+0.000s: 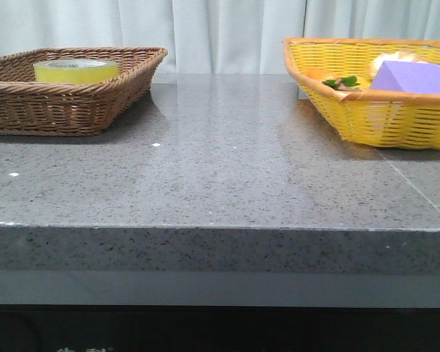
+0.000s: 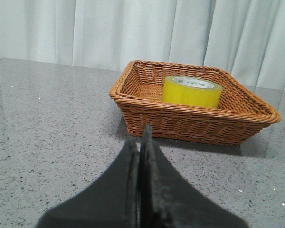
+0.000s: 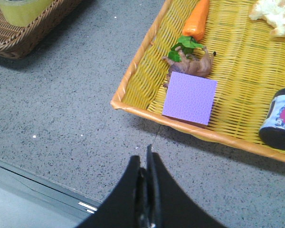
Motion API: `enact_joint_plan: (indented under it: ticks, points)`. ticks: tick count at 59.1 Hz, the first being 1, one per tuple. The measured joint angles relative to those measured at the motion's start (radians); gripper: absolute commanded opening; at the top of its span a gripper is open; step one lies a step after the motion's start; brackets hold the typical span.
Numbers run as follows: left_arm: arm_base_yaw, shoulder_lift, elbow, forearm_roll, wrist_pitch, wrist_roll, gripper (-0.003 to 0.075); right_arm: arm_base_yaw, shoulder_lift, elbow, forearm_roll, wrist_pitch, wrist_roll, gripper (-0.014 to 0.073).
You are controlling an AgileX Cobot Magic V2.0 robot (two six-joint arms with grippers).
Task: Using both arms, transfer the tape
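At the upper left of the front view the tape (image 1: 76, 70) sits flat, core upward, inside the brown wicker basket (image 1: 29, 106), nothing yet touching it. The left hand (image 2: 141, 142) appears at the bottom of its wrist view with its two fingers pressed together, holding nothing, and the basket lies ahead of it across bare grey tabletop (image 1: 227, 169).

The opening step looks to be the left arm's pickup. To do it well, the fingers would need to spread wide before the hand clears the basket's near rim, then descend from above, one finger into the core and one outside the wall, since the glossy outer face may slip.

At the upper right of the front view stands the yellow basket (image 1: 374, 121) with the purple block (image 1: 411, 77). The right hand (image 3: 147, 164), at the bottom of its wrist view, is likewise closed and empty, just short of that basket; it should open before any handover.
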State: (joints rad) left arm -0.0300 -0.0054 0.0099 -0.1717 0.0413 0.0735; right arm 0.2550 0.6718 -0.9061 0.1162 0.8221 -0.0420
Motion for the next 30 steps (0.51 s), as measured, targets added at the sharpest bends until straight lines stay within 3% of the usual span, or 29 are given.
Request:
enact_joint_plan:
  ticks: [17,30]
  points:
    - [0.000,0.000,0.000,-0.025,0.000,-0.002,-0.0020,0.000,0.000,0.000,0.000,0.000,0.000,-0.0069]
    - [0.000,0.000,0.000,0.097,0.000,-0.112,-0.0020,0.000,0.000,0.000,0.000,0.000,0.000,-0.0069]
